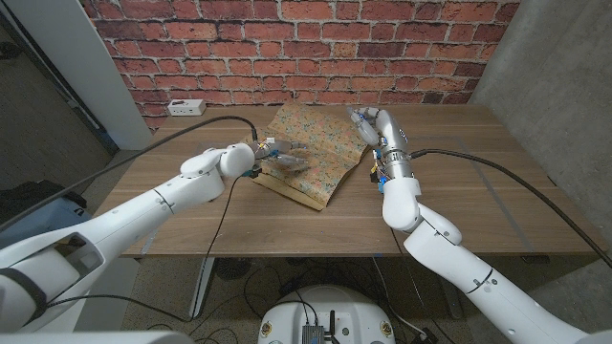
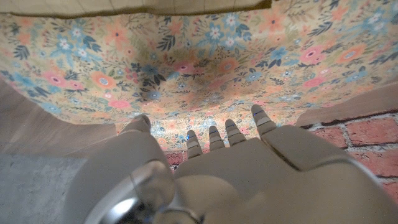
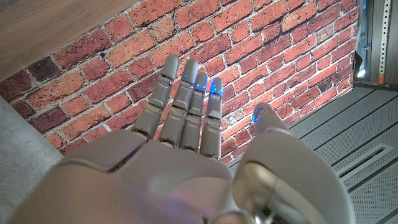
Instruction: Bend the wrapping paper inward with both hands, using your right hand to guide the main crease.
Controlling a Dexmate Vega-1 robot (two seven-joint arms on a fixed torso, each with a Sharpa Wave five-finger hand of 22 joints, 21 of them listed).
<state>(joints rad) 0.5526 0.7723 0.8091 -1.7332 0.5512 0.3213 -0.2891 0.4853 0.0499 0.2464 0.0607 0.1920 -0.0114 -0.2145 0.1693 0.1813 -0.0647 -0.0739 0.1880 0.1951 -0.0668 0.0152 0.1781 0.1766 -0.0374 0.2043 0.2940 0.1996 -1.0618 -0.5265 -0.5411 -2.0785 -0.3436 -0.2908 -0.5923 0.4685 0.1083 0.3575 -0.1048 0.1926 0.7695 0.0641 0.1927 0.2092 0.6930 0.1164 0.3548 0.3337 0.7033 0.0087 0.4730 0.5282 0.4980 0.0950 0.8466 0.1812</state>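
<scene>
Paper [image 1: 311, 153], desk's [image 1: 478, 191] far edge: fold starting. Left hand [image 1: 277, 153] hovers over it, open; right hand [image 1: 368, 124] partly closed, empty. Next: left hand moves over the paper.

The wrapping paper [image 1: 311, 143] is showing a cream ground scattered with flowers in pink, orange and blue and dark green-blue leaves, seen plainly in the left wrist view [image 2: 205, 62]; its underside edge is showing plain tan. The table [image 1: 478, 191] is wearing a warm brown wood grain. The brick wall [image 1: 316, 48] behind is showing red with pale grey mortar. The left hand [image 1: 277, 153] and right hand [image 1: 368, 122] are looking pale grey, the right fingertips [image 3: 199, 81] glowing blue. A white socket strip [image 1: 182, 106] is sitting at the table's far edge
</scene>
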